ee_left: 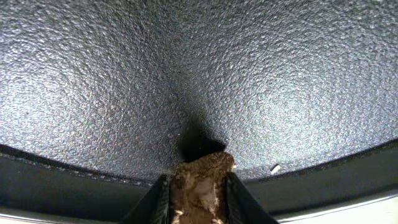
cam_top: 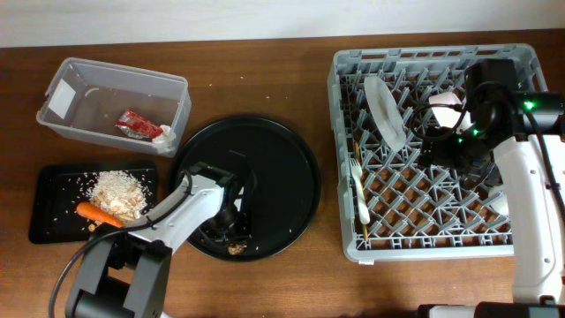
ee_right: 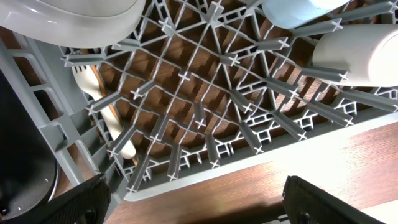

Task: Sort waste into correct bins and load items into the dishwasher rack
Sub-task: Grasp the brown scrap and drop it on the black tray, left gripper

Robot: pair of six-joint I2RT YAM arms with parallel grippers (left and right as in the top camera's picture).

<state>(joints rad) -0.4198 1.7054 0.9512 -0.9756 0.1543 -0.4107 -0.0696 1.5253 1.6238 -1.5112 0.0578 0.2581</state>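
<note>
Overhead, the red sauce packet (cam_top: pixel 137 124) lies in the clear tub (cam_top: pixel 115 69); the left gripper (ee_left: pixel 198 186) is clamped on the small brown crumbly piece (ee_left: pixel 202 179) at the rim of the round black tray (cam_top: pixel 282 177); above the dishwasher rack (cam_top: pixel 433 246) the right gripper (ee_right: pixel 196 186) hangs with jaws spread wide

Brown crumbly piece (ee_left: pixel 202 167) sits pinched in left claw (ee_left: pixel 197 182).

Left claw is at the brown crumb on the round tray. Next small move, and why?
Probably lift straight up: the left claw pinches the small brown crumbly piece on the round black tray, and food scraps lie in the shallow black tray.
</note>
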